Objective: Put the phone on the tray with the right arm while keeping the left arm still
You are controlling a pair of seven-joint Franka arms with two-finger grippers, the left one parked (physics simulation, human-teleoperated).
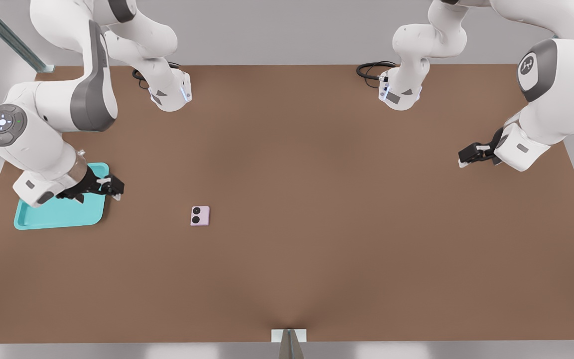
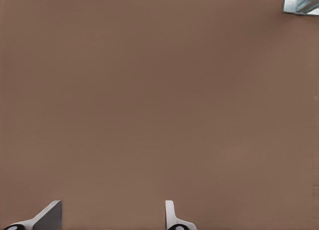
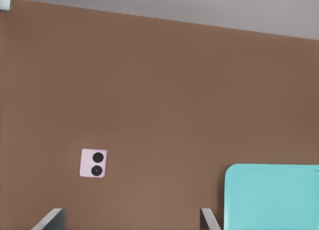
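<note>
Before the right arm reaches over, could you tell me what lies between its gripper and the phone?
Nothing: in the front view only bare brown table separates the open gripper, above the tray's edge, from the phone.

Pale pink phone (image 1: 200, 216) flat on table, lenses up, well apart from turquoise tray (image 1: 60, 212)

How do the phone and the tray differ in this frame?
The phone is pale pink-lilac, nearly square and small; the tray is turquoise, rectangular and much larger. The phone lies in the open, while the open end effector hangs over the tray's edge. Both rest flat on the brown table.
</note>
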